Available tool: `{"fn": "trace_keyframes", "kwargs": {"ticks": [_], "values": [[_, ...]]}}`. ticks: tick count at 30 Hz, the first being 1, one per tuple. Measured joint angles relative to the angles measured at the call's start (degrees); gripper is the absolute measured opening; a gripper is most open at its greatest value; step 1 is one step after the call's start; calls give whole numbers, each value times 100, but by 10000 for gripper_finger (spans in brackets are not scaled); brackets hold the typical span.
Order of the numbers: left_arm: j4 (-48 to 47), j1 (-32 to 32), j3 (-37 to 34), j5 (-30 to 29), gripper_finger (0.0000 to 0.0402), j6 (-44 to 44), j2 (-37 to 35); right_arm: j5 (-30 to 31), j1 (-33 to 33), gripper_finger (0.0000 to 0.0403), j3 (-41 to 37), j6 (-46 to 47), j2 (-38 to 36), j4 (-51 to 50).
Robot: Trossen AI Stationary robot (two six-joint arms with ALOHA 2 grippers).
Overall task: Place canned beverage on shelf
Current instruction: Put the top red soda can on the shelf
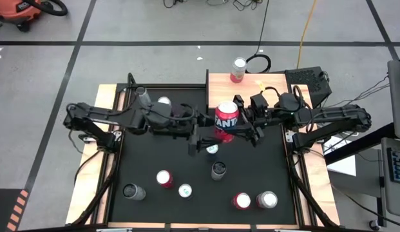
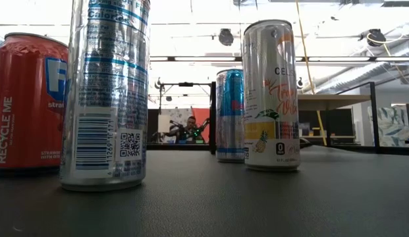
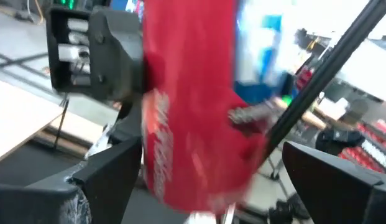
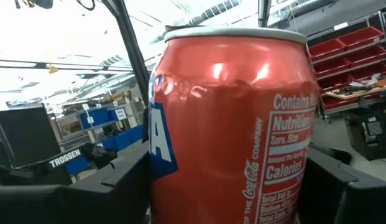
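The right gripper (image 1: 241, 122) held the dented, probably light red can (image 1: 227, 118) round its middle, while the left gripper (image 1: 201, 136) stood wide open beside it.

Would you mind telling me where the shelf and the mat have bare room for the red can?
The shelf is bare except one can at its far edge. The mat's right side, beside the right gripper holding the red can, is free. The near mat is crowded with upright cans.
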Motion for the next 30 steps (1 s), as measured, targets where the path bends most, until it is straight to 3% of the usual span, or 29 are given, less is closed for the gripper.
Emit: {"fn": "trace_keyframes", "kwargs": {"ticks": [12, 23, 30], "values": [[587, 38, -2, -19, 389, 444, 391, 26, 0, 279, 1, -149, 7, -36], [531, 33, -2, -391, 292, 458, 376, 90, -4, 279, 1, -187, 4, -149], [529, 57, -2, -418, 291, 476, 374, 260, 0, 293, 4, -104, -2, -228]]}}
